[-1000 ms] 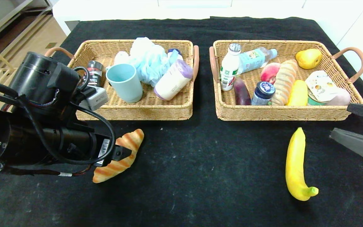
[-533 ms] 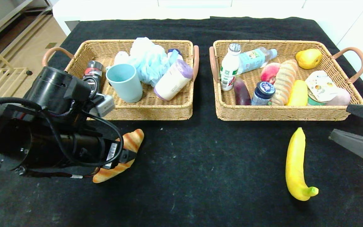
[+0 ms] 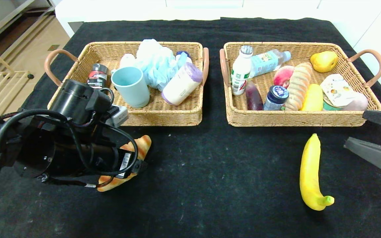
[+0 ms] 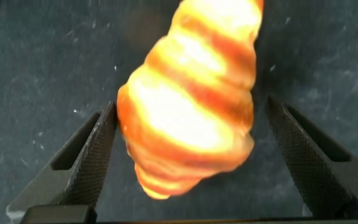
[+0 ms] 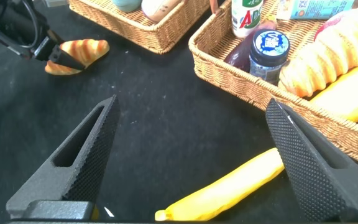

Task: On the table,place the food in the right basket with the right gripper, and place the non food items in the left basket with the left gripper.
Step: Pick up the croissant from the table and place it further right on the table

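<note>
A striped croissant [image 3: 141,144] lies on the black table in front of the left basket [image 3: 157,121]. My left gripper [image 4: 191,106] is open and down over the croissant [image 4: 185,118], with one finger on each side of it; the arm hides the croissant's middle in the head view. A yellow banana [image 3: 310,172] lies in front of the right basket [image 3: 293,122]. My right gripper [image 3: 354,129] is open and empty at the right edge, just right of the banana. The banana [image 5: 241,186] lies below its fingers in the right wrist view.
The left basket holds a blue cup [image 3: 131,86], a bath puff [image 3: 154,61], a white bottle [image 3: 181,84] and a dark can [image 3: 97,75]. The right basket holds bottles, bread [image 3: 298,86], a pear [image 3: 323,61] and other food. The black table [image 3: 217,178] lies bare between croissant and banana.
My left arm has moved down and toward the croissant, bringing the open fingers around it. The right gripper, banana and baskets have not moved.
</note>
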